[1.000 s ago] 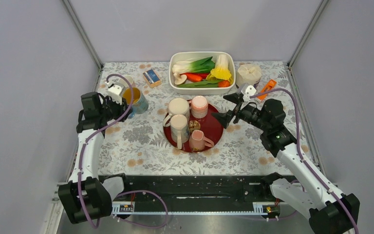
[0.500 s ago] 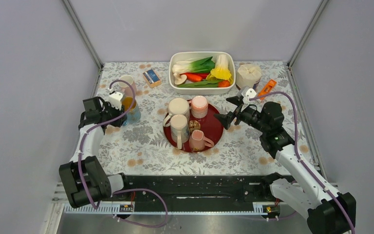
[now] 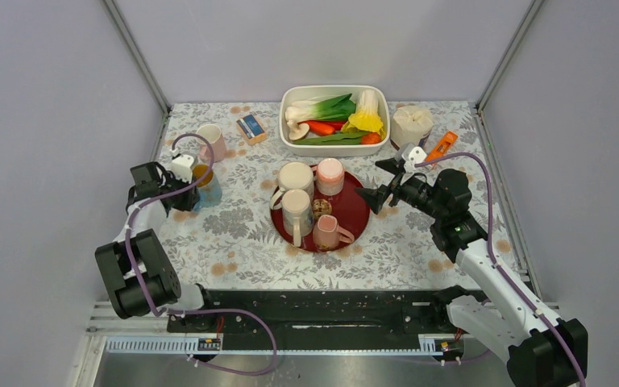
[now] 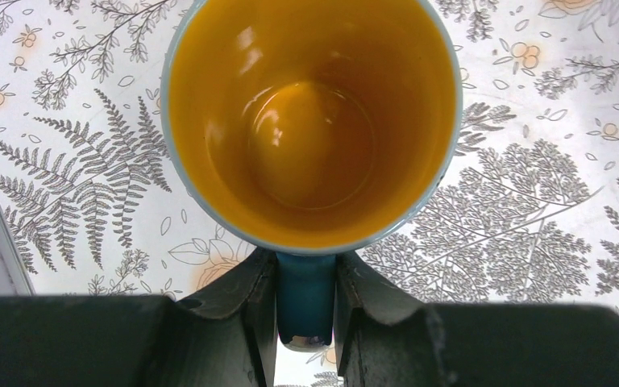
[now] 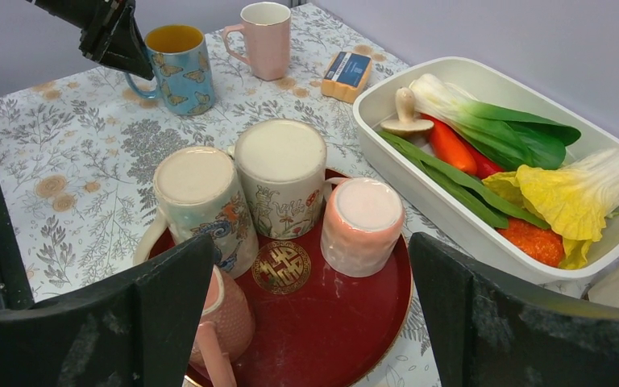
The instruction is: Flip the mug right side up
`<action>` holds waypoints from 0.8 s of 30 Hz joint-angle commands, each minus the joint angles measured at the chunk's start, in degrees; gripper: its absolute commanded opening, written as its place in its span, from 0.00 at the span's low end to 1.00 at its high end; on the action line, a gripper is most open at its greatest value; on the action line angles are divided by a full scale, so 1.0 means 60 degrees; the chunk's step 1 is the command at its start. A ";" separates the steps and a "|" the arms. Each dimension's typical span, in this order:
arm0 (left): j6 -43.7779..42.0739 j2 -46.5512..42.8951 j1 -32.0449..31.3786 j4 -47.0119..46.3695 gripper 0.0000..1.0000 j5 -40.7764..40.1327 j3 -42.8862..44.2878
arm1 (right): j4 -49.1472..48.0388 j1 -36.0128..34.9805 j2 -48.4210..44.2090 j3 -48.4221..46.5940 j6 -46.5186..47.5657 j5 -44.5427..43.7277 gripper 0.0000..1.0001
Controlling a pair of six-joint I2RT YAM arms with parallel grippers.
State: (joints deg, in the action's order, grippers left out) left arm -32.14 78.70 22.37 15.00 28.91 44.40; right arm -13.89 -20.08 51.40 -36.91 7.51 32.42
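- The blue mug [image 4: 310, 121] stands mouth-up at the left side of the counter [image 3: 234, 234], well apart from the red tray [image 5: 346, 322]. By my reading, the turn itself is done and only the release is left.
- The left jaws are closed narrowly on the mug's handle [image 4: 305, 302], one finger on each flat side of it.
- The right jaws stand wide and hold nothing, hovering beside the tray.
- Whether the base is fully seated on the counter cannot be told, so I would settle it flat before letting go.
- The jaws should part evenly, then draw straight back along the handle's line, so neither finger drags the loop and tips or spins the mug.
- The mug looks like glazed ceramic. It is glossy orange-yellow inside with bright reflections, and teal with butterfly prints outside. A hard, slick handle may slip if nudged.
- The counter wears a matt cloth printed with ferns and flowers, which should give the round base some friction.
- Three mugs [image 5: 280, 181] on the tray stand base-up, and a fourth stands beside them.
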 commanded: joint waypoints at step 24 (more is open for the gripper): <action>-0.0199 0.0520 0.0936 -0.1165 0.46 0.0430 0.1052 | -0.0609 0.0166 -0.0173 0.0086 -0.0180 0.0269 0.99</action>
State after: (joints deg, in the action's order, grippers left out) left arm -32.16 82.67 27.35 11.27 29.41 46.85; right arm -15.14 -19.70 51.37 -36.34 7.03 32.64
